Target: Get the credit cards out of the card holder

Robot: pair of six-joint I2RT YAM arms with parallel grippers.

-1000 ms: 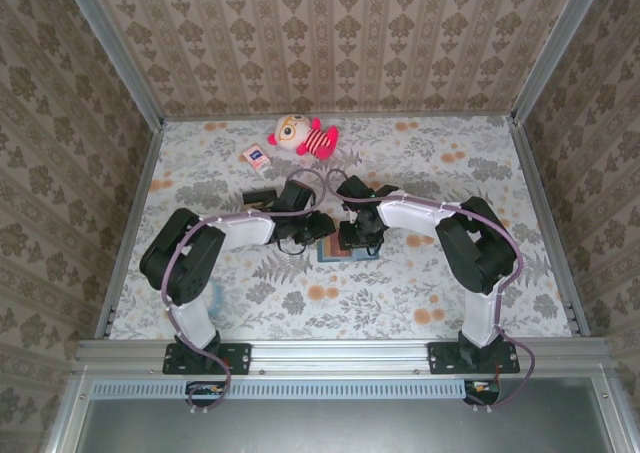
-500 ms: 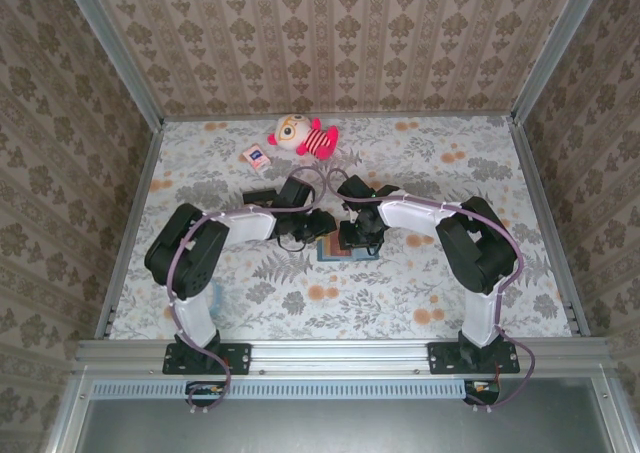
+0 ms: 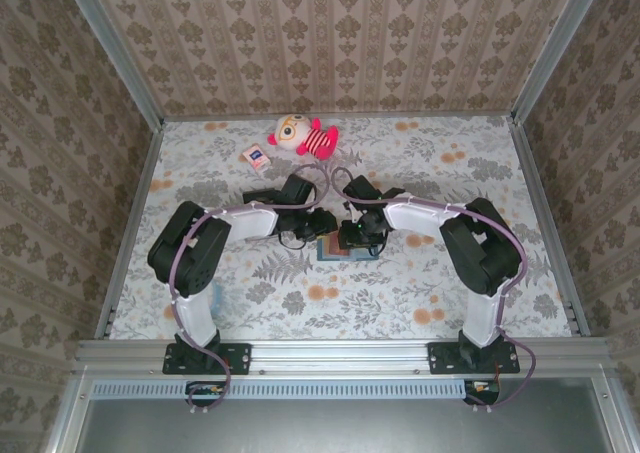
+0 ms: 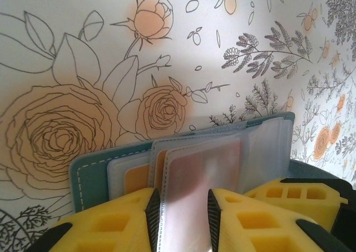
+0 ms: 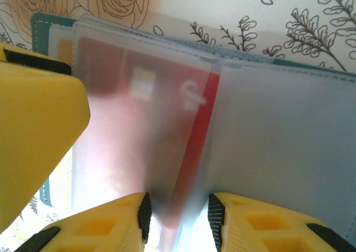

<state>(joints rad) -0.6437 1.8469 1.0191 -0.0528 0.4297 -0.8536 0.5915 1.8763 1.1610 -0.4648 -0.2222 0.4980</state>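
Note:
The teal card holder [image 3: 337, 252] lies open on the floral table between both grippers. In the left wrist view its teal cover [image 4: 92, 171] carries clear sleeves with a tan-orange card [image 4: 136, 179], and the front sleeve holds a red card [image 4: 203, 168]. My left gripper [image 4: 183, 218] [image 3: 322, 229] is open, its fingers straddling that front sleeve. My right gripper [image 5: 179, 216] [image 3: 352, 239] is open too, with the red card's bare edge [image 5: 201, 127] sticking out of the frosted sleeve and running down between its pads. The wallet's teal corner [image 5: 40, 25] shows at top left.
A plush doll [image 3: 300, 133] and a white-and-red packet [image 3: 255, 156] lie at the back. A dark block [image 3: 258, 196] sits by the left wrist. The other arm's yellow finger crowds each wrist view [image 4: 295, 199] [image 5: 33, 118]. Patterned walls enclose the table.
Both wrists have edged slightly right over the wallet, and the left elbow has shifted slightly right. The wallet has stayed in place.

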